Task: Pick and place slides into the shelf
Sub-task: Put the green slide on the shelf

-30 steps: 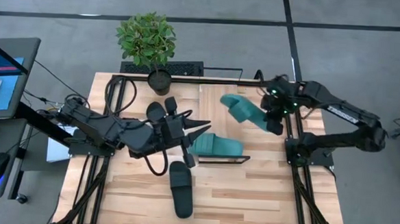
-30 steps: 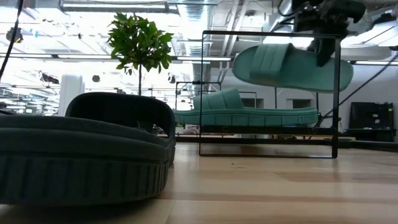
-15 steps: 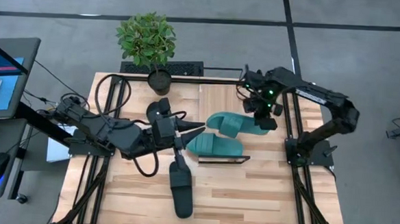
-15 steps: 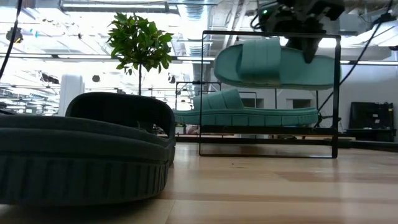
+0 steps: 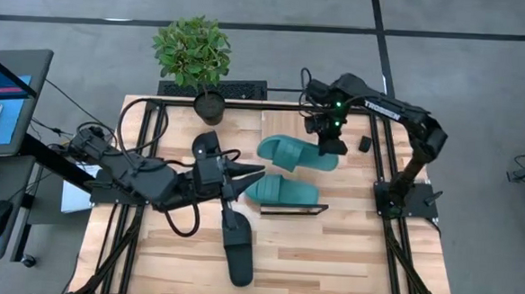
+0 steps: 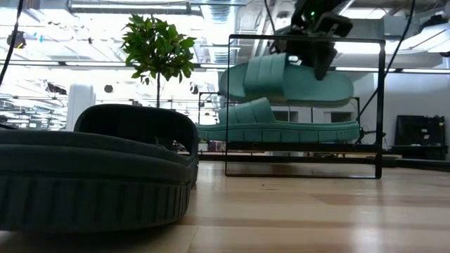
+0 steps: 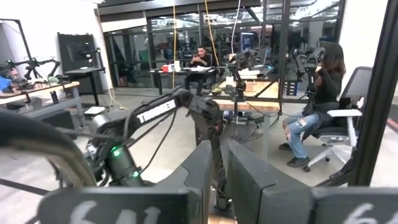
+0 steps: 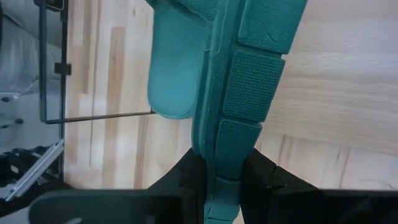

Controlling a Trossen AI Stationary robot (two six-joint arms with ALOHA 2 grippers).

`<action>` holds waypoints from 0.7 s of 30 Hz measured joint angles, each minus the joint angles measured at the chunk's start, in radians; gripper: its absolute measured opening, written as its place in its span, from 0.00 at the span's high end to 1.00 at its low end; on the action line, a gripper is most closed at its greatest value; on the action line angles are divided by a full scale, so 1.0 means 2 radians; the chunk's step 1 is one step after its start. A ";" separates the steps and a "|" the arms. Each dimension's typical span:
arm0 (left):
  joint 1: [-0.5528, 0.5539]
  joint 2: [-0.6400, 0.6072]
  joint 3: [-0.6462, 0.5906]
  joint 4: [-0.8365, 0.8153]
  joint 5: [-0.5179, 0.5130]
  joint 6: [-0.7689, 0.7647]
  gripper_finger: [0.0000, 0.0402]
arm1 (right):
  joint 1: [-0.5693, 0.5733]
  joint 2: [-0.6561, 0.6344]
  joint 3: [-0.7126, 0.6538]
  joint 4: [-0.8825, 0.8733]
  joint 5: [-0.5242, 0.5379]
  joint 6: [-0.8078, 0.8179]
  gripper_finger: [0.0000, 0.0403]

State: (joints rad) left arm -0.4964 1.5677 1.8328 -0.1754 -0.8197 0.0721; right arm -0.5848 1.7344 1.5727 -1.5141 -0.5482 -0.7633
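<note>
Right gripper [image 5: 327, 143] carries teal ribbed rubber slide [image 5: 296, 154], frame centre.
Fingers clenched on its edge, above the black wire shelf [image 5: 291, 208].

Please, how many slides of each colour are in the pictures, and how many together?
Teal slides: 2, one held in the air by the right gripper, one lying on the shelf at.
Black slides: 2, both on the table, one near the front, one close to the plant pot.
Total: 4 slides.
</note>
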 joint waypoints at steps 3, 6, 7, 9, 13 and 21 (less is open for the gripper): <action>-0.001 0.000 0.000 0.000 0.001 -0.010 0.91 | -0.003 0.020 0.001 -0.001 -0.002 -0.004 0.87; -0.006 0.000 0.000 0.000 0.000 -0.011 0.91 | -0.003 0.040 0.001 0.000 -0.003 -0.011 0.87; -0.007 0.000 0.000 0.000 0.001 -0.010 0.91 | -0.003 0.046 0.001 0.001 -0.004 -0.012 0.87; -0.010 0.000 0.000 0.000 0.002 -0.010 0.91 | -0.003 0.058 0.001 0.002 -0.006 -0.015 0.87; -0.013 0.000 0.000 0.000 0.002 -0.010 0.91 | -0.002 0.077 0.001 0.004 -0.006 -0.017 0.87; -0.015 0.000 0.000 0.000 0.002 -0.010 0.91 | 0.005 0.101 0.002 0.000 -0.021 -0.026 0.87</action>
State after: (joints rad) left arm -0.5255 1.5681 1.8324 -0.1754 -0.8165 0.0517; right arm -0.5743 1.9362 1.5761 -1.5134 -0.5895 -0.8144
